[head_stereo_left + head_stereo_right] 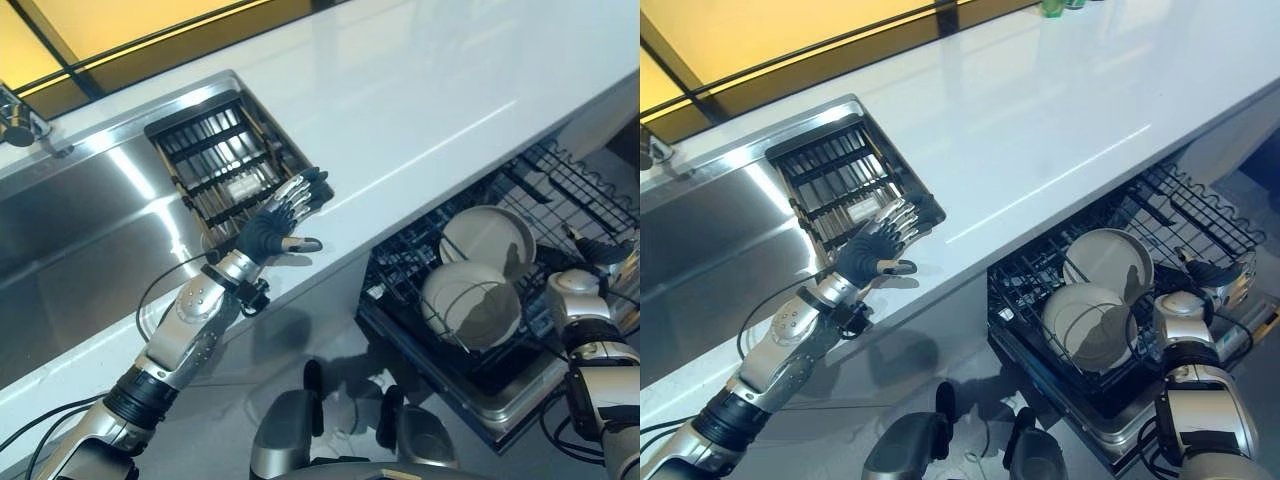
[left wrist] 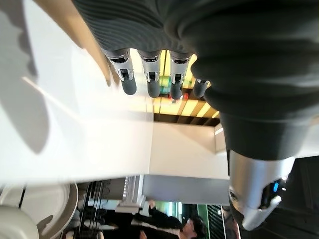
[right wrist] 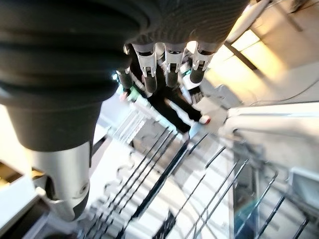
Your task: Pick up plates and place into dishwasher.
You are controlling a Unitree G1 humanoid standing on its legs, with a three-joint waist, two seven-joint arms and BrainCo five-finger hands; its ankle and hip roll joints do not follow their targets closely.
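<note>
Worktop: white, glossy, running diagonally from lower left to upper right of the frame, catching pale streaks of light
Sink: stainless steel, set into the worktop at left; dark slatted rack at its right end
Tap: metal, at far left edge
Wall band: yellow-orange with dark trim, along the top left
Floor: grey, lower centre

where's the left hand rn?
The left hand is open over the edge of the white countertop, beside the dark drying rack in the sink, at the head views' left, holding nothing.
</note>
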